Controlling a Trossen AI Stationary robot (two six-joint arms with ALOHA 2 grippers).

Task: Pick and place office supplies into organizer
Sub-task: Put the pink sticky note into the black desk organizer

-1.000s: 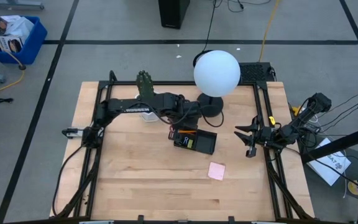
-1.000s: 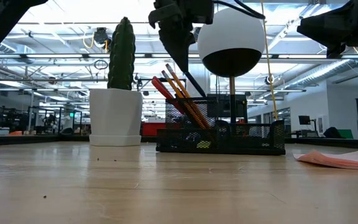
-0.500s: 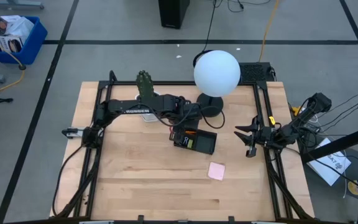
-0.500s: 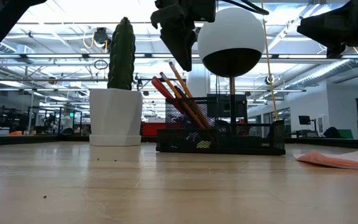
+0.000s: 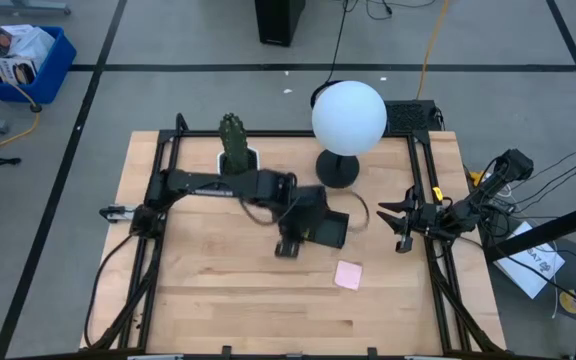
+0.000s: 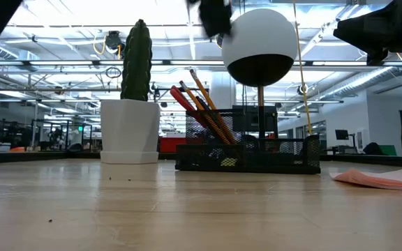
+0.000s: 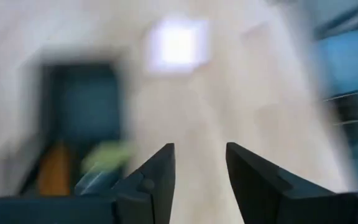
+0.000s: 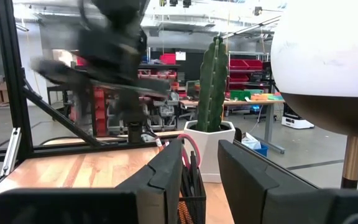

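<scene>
Nearest in the low view lies the pale, grained wooden tabletop [image 6: 187,209], with the thin pink sticky-note pad [image 6: 382,178] lying flat at its right, its edges slightly curled. Behind it stands the organizer [image 6: 250,157], a low black mesh tray with a taller mesh cup; slim orange pencils [image 6: 204,104] and a red-handled pair of scissors [image 6: 187,104] lean out of it to the left. Beside it sits a white faceted pot with a ribbed green cactus [image 6: 137,63], and behind it a smooth white globe lamp [image 6: 260,45] on a thin stem.

From above, the left hand [image 5: 288,247] hovers at the organizer's near-left corner, its two dark fingers parted and holding nothing. The right hand [image 5: 393,222] waits at the tabletop's right edge, well apart from the organizer, its fingers parted and empty.
</scene>
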